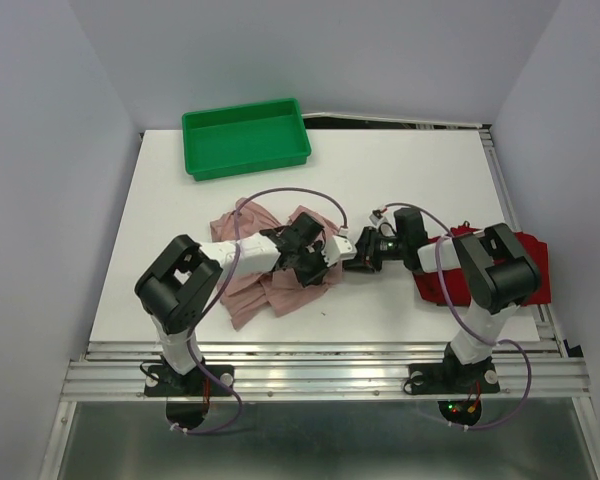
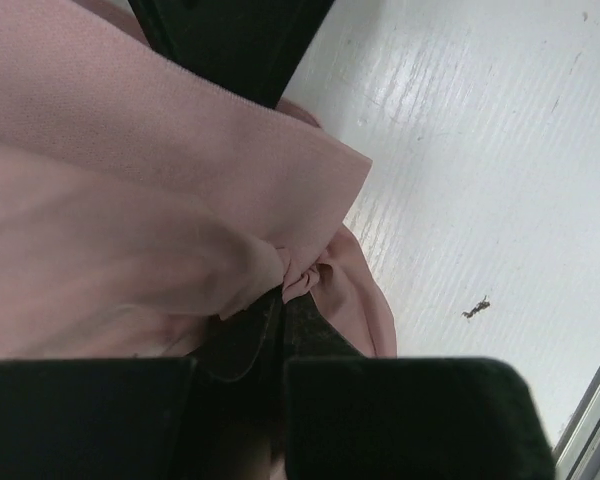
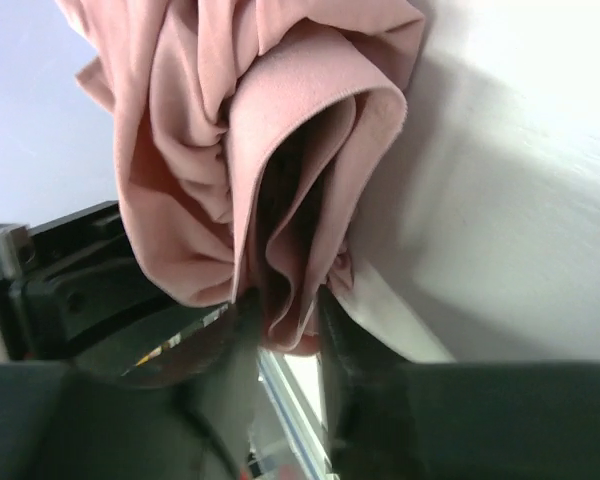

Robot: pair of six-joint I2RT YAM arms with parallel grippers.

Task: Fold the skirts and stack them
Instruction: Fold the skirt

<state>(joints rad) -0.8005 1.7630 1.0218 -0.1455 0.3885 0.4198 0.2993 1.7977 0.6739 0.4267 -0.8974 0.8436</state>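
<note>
The dusty pink skirt [image 1: 248, 280] lies crumpled at the table's middle left. My left gripper [image 1: 315, 262] is shut on a pinched bit of the pink skirt [image 2: 160, 200] at its right edge; its dark fingers [image 2: 250, 335] meet on the cloth. My right gripper [image 1: 342, 252] comes in from the right, close to the left one, and is opening on bunched folds of the pink skirt [image 3: 230, 150] between its fingers [image 3: 345, 340]. The dark red skirt [image 1: 528, 262] lies at the right edge, partly hidden under my right arm.
A green plastic tray [image 1: 245, 137] stands at the back left of the white table [image 1: 420, 170]. The table's metal rail runs along the front edge [image 1: 320, 350]. A small dark speck [image 2: 475, 308] lies on the table by the left gripper.
</note>
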